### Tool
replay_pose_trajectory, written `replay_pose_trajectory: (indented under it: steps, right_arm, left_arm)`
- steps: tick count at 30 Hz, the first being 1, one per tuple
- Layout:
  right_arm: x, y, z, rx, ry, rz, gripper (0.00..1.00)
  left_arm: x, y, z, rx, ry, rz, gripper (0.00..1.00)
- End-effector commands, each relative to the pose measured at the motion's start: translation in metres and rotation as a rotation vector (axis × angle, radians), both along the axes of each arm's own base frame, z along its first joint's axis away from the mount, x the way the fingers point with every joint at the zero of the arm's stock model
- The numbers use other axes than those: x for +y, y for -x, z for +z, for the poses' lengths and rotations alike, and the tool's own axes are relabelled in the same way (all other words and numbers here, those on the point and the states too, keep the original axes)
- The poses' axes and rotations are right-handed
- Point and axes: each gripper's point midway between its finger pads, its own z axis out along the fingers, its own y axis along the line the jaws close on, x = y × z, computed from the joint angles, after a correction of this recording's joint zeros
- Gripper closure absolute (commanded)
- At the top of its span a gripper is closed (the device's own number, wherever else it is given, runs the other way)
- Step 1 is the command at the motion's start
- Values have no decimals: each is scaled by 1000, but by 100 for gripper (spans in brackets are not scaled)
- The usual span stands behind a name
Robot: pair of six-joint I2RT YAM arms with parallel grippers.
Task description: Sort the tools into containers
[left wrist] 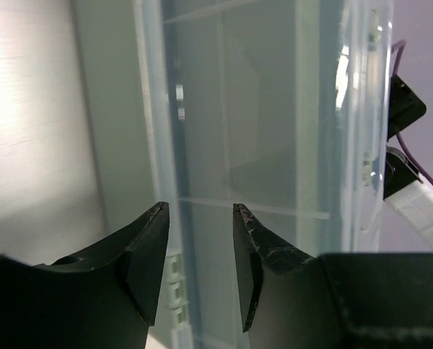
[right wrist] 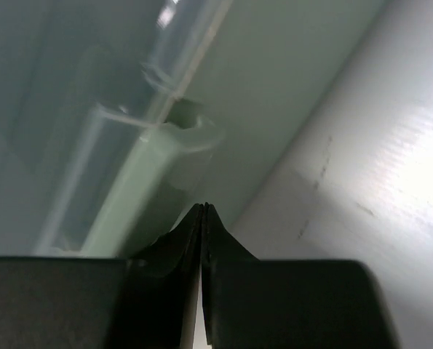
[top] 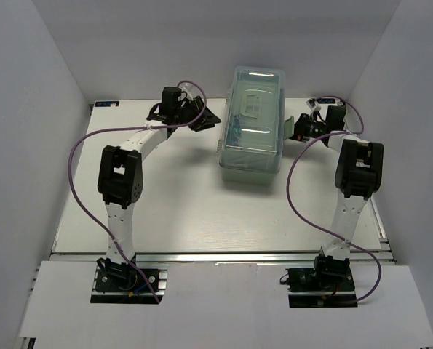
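Note:
The pale mint-green toolbox (top: 251, 123) with its translucent clear lid stands at the back middle of the table, lid down. My left gripper (top: 210, 120) is open and empty at the box's left side; in the left wrist view its jaws (left wrist: 200, 211) stand apart facing the box wall (left wrist: 260, 131). My right gripper (top: 295, 129) is shut and empty at the box's right side, its tips (right wrist: 204, 207) close to the box's lower wall and a lid latch (right wrist: 180, 127). No screwdriver or rod shows outside the box; the contents are blurred through the lid.
White walls enclose the table (top: 201, 211) on the left, back and right. Purple cables (top: 74, 167) loop from both arms. The right arm (left wrist: 412, 167) shows beyond the box in the left wrist view.

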Motion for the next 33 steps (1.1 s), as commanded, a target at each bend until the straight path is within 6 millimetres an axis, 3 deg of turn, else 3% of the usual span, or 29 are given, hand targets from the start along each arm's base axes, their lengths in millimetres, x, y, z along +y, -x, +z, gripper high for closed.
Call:
replay_pose_trajectory:
  steps: [1, 3, 7, 12, 18, 23, 29, 30, 33]
  right_arm:
    - [7, -7, 51, -144, -57, 41, 95]
    - [5, -11, 64, -181, -38, 32, 95]
    - [-1, -14, 72, -246, 51, 27, 94]
    - [-2, -11, 67, -244, 113, 21, 91]
    - [0, -7, 77, -273, 158, -1, 88]
    - [13, -8, 82, -303, 199, 25, 88]
    - [27, -7, 74, -299, 314, 43, 88]
    - [44, -1, 69, -305, 347, 86, 88]
    - [52, -1, 70, -327, 447, 76, 88]
  left_arm:
    - [-17, 5, 36, -72, 18, -54, 50]
    - [-19, 6, 38, -74, 24, -62, 50]
    - [-21, 10, 37, -71, 32, -78, 50]
    - [-27, 14, 38, -74, 45, -95, 50]
    - [-35, 14, 41, -76, 56, -106, 50]
    - [-42, 15, 41, -75, 58, -121, 50]
    - [-46, 16, 43, -74, 60, -131, 50]
    - [-46, 16, 43, -74, 60, -131, 50]
    - [-49, 19, 43, -71, 60, -139, 50]
